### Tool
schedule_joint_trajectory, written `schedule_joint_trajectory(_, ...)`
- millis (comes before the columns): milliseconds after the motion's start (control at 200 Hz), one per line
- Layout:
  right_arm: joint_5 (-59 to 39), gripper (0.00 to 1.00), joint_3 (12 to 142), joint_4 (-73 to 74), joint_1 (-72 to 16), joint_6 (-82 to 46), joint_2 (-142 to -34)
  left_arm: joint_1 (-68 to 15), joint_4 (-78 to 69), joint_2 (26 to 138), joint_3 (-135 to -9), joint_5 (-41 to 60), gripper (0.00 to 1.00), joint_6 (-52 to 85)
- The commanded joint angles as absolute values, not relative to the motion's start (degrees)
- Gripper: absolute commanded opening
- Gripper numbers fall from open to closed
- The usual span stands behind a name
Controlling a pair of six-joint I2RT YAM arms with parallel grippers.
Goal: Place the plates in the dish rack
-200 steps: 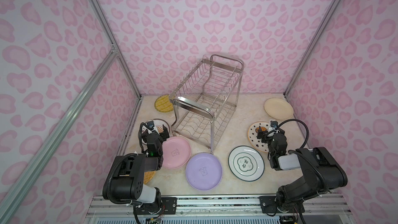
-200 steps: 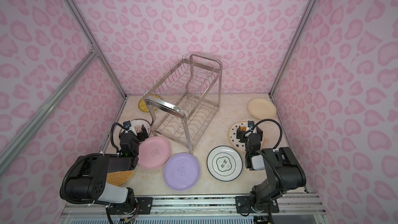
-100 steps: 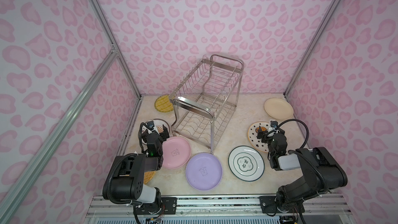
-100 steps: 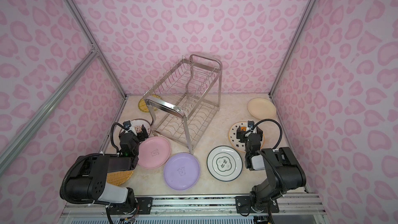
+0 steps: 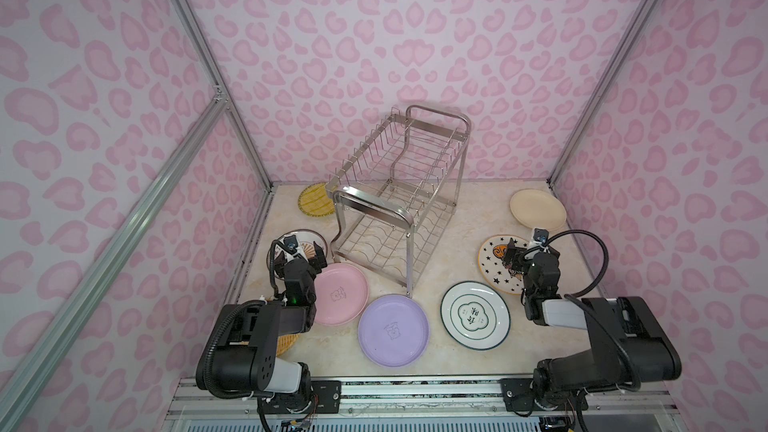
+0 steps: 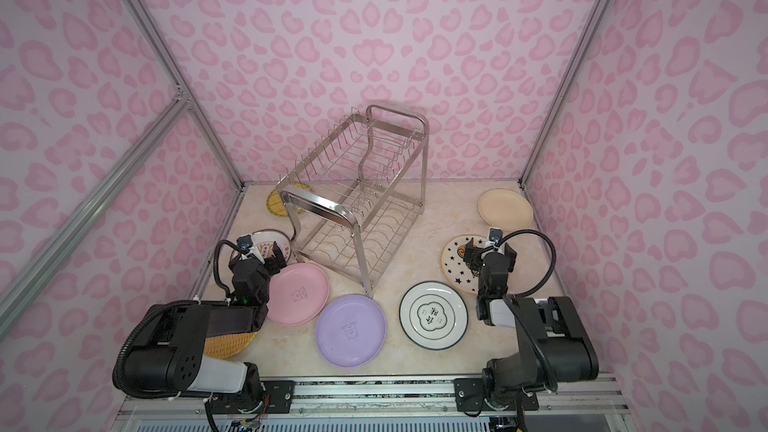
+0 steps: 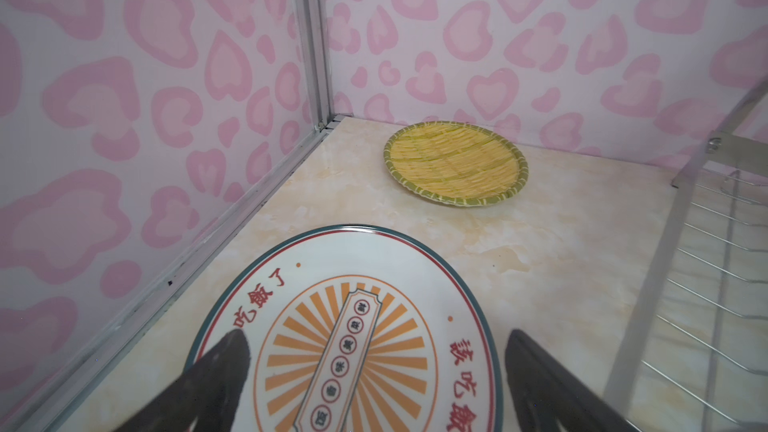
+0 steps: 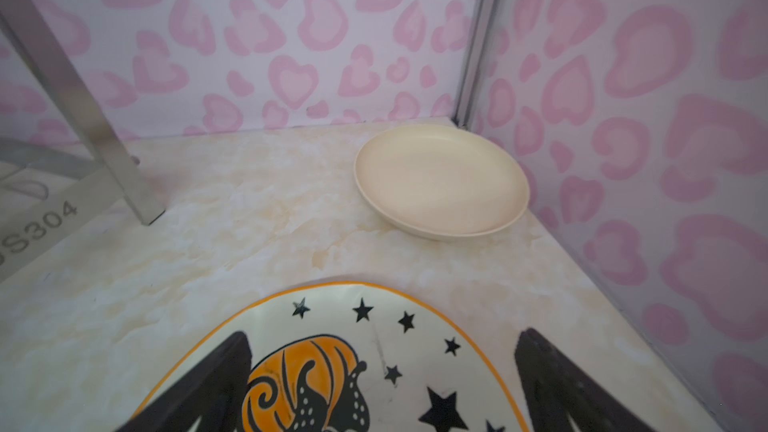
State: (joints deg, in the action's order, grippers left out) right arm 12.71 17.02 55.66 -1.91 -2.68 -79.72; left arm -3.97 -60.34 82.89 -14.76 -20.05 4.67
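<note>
Right arm moving, left nearly still: left tool [image 7: 376, 338], right tool [image 8: 384, 336] both gape empty; shiny steel-wire dish rack [image 5: 374, 200] holds no round plates [image 5: 392, 330] yet

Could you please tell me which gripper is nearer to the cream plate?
Right. The right gripper is over the star plate, next to the cream plate; the left gripper is over the sunburst plate, beyond the rack.
</note>
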Motion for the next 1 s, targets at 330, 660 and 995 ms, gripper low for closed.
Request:
schedule_joint_trajectory(330,14.43,1.00,22.13,27.36,-2.54,-28.69,-57.18,-3.77,-6.84,67.00,-41.13,-38.48,0.97,24.47)
schedule_joint_trajectory(660,-8.35,1.00,23.29,28.24,4.71,-43.84,-55.59,-5.37,13.00,36.36,-31.91,-8.75,0.97,38.81)
schedule_joint_trajectory(995,3.38,1.00,24.94,42.09,-9.23,-34.59,-69.30,-20.81,18.83,23.39,-27.72,1.94,0.97,32.10)
